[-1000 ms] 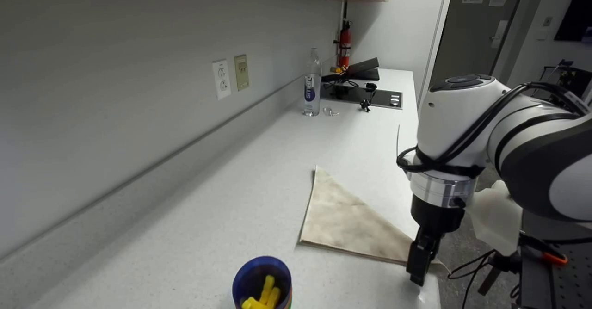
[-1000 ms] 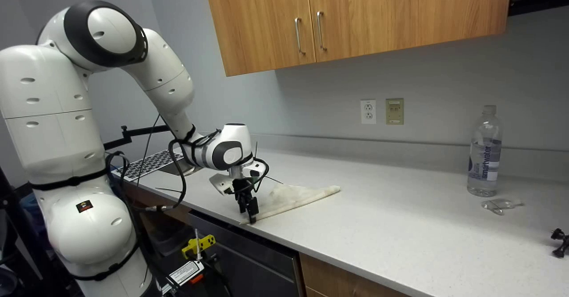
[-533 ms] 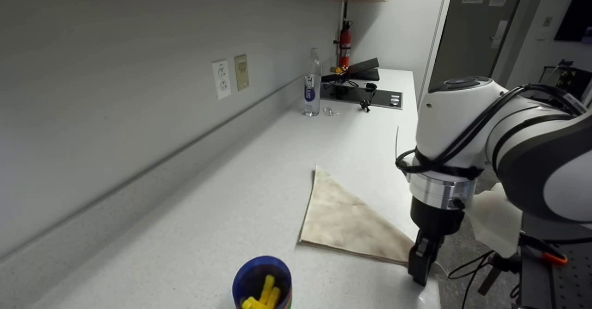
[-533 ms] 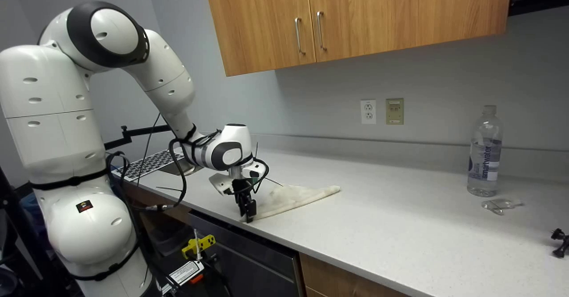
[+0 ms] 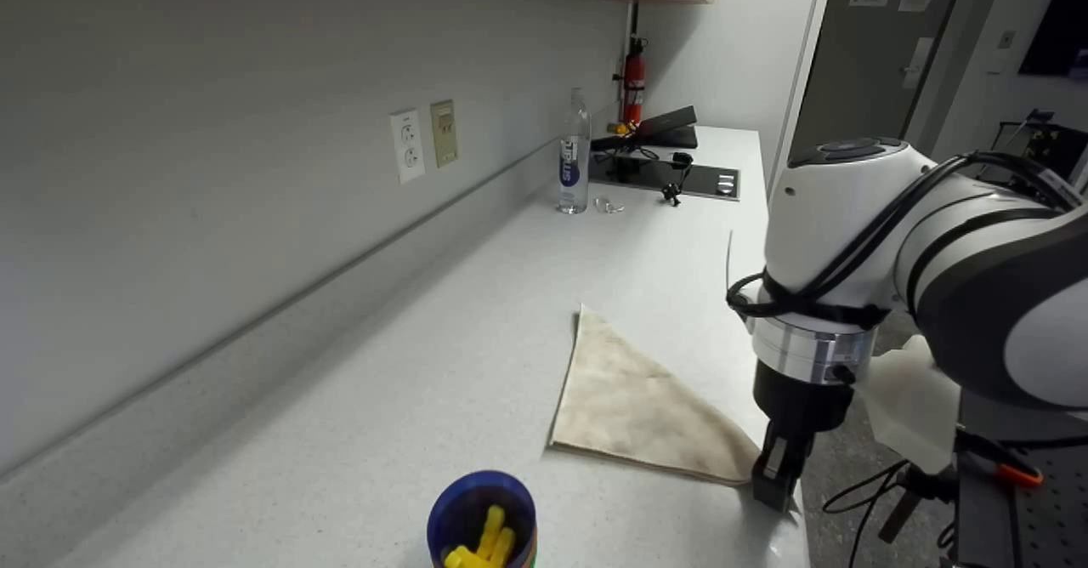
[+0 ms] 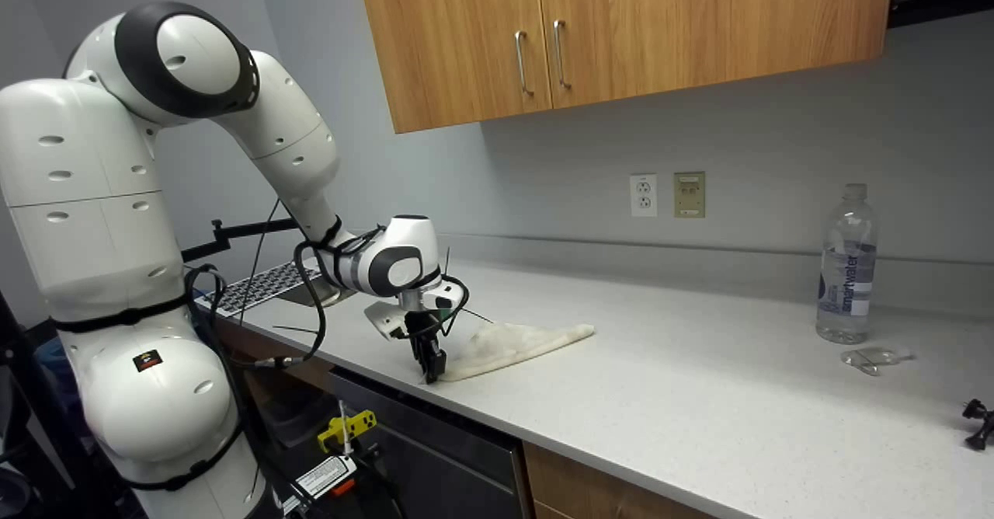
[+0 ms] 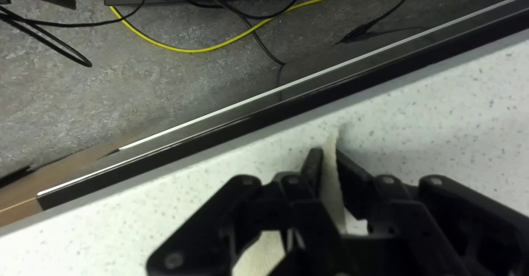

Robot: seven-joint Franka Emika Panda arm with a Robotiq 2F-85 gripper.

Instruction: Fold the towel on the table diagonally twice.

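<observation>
The towel (image 5: 646,402) is a beige, faintly stained cloth lying as a triangle on the white table (image 5: 382,398), one corner pointing to the counter's front edge. In both exterior views my gripper (image 5: 773,498) points down at that corner, low over the countertop. The wrist view shows a narrow upright fold of towel (image 7: 331,177) pinched between the two fingers (image 7: 313,166), its tip sticking out a little past them. My gripper (image 7: 329,154) is shut on this corner. More of the towel (image 6: 512,348) lies flat behind the gripper, partly covered by it.
A blue cup (image 5: 482,500) with yellow pieces stands near the towel. Farther along are a water bottle (image 6: 846,270) and a small clear item (image 6: 876,359). A laptop (image 6: 260,286) sits by the arm. The counter's front edge (image 7: 215,152) drops off close to the gripper.
The gripper's jaws have closed on the towel's front corner, and the fingertips have stayed low. That corner is drawn in between the fingers; the rest of the towel lies as before.
</observation>
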